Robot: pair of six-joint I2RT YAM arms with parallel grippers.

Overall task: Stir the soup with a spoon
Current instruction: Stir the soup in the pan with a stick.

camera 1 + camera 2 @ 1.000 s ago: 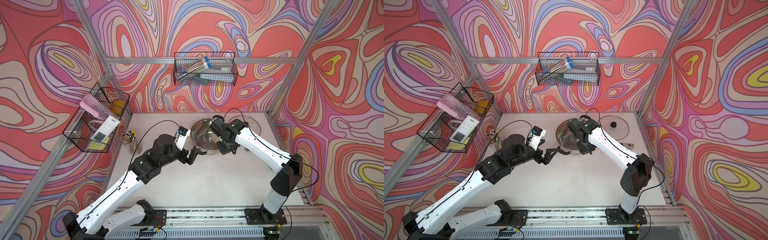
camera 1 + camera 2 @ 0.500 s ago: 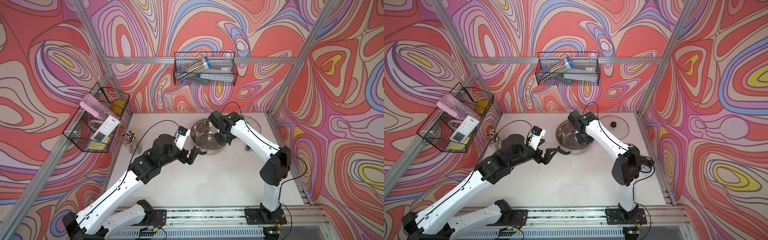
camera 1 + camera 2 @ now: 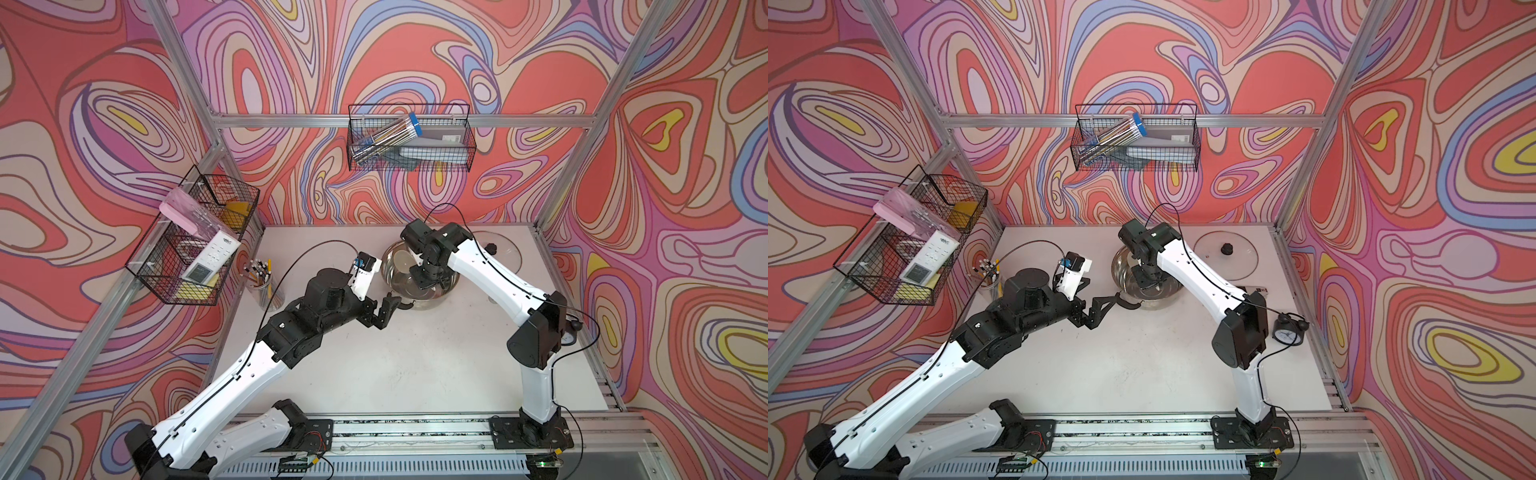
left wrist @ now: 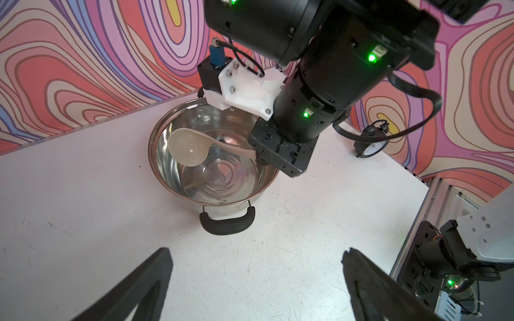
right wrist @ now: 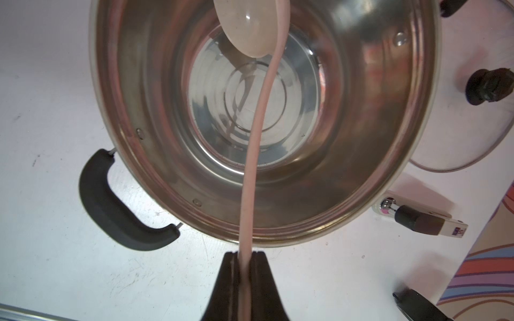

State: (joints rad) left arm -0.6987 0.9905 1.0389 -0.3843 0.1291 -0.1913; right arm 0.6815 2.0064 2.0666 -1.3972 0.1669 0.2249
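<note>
1. While my left arm (image 3: 249, 365) has kept its place over the last second, both top views show my right arm (image 3: 478, 266) folding its elbow inward and carrying its wrist from the near right rim of the pot (image 3: 432, 300) to above its far side. I judge that to be a stirring sweep under way. The spoon (image 3: 401, 262) shows pale inside the pot, toward the far left wall. The glass lid (image 3: 1244, 266) lies off the pot, on the tabletop (image 3: 1142, 365) to its right.
2. Left of the pot, a cup (image 3: 262, 291) holds pencils (image 3: 257, 266). The left wire basket (image 3: 166, 286) carries a white keypad device and a pink packet. The far wire basket (image 3: 415, 166) carries a tube of pencils and a grey item.
3. From the left wrist, my left jaws stand wide apart and empty, near the pot's black handle (image 4: 226, 223) but not touching it. The spoon's round bowl is held high in the pot, well above its floor.
4. From the right wrist, my right jaws are closed tight on the spoon's slim stem, which runs over the rim and down inside. The pot's floor shows steel rings and reflections, and I cannot tell whether liquid covers it.
</note>
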